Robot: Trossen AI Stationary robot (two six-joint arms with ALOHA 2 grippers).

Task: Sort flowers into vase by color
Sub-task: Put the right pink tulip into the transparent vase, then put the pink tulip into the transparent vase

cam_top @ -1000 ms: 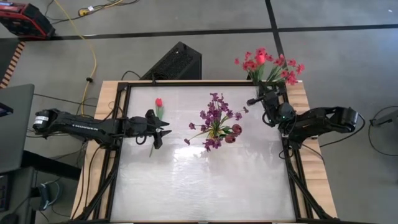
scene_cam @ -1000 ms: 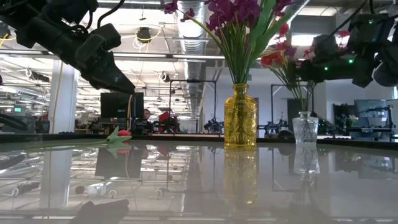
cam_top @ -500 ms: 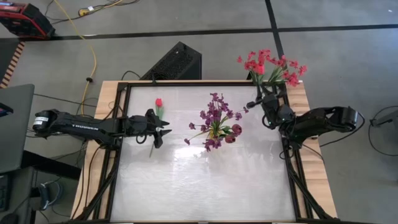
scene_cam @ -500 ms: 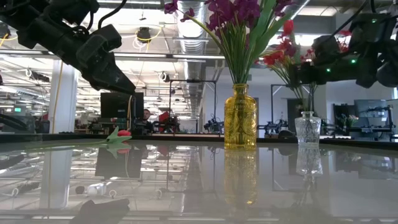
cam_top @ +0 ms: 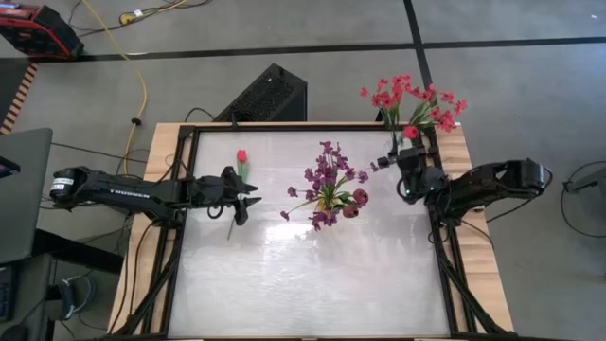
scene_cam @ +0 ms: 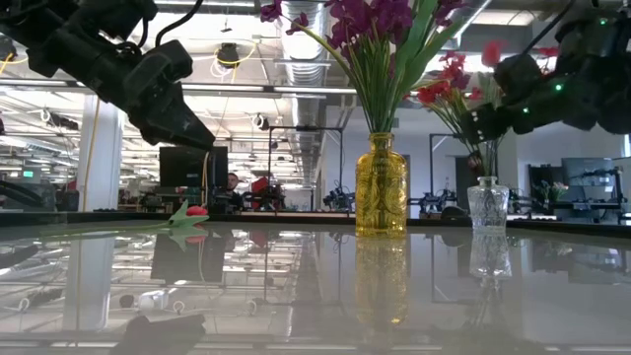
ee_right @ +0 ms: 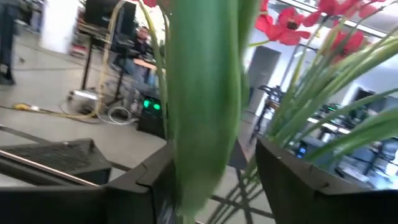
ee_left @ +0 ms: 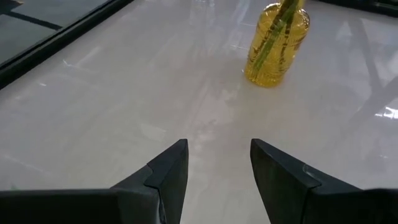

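A clear glass vase [scene_cam: 485,204] at the table's far right holds red flowers [cam_top: 413,98]. My right gripper [cam_top: 405,152] is open just near of it, a green leaf [ee_right: 205,106] standing between its fingers. One red bloom [cam_top: 409,133] hangs right over the fingertips. A yellow vase [scene_cam: 381,185] at mid-table holds purple flowers [cam_top: 327,178]. A single red flower [cam_top: 241,158] lies flat on the table at the far left. My left gripper [cam_top: 254,196] hovers open above the table, just near of that flower, nothing between its fingers [ee_left: 168,174]. My right gripper has its fingers [ee_right: 155,183] apart on either side of the green leaf, pointing level toward the far edge. The leaf lies close along one finger, but I cannot tell whether it touches.
A black box [cam_top: 270,95] stands on the floor beyond the far edge. Black frame rails [cam_top: 443,256] run along the table's left and right sides. The near half of the tabletop [cam_top: 312,284] is bare. Room equipment shows behind the vases in the low view.
My right gripper has opened beside the clear vase, staying about where it was. A red bloom that stood among the bunch has swung toward the near edge and now hangs over the gripper's tips. My left arm has kept still.
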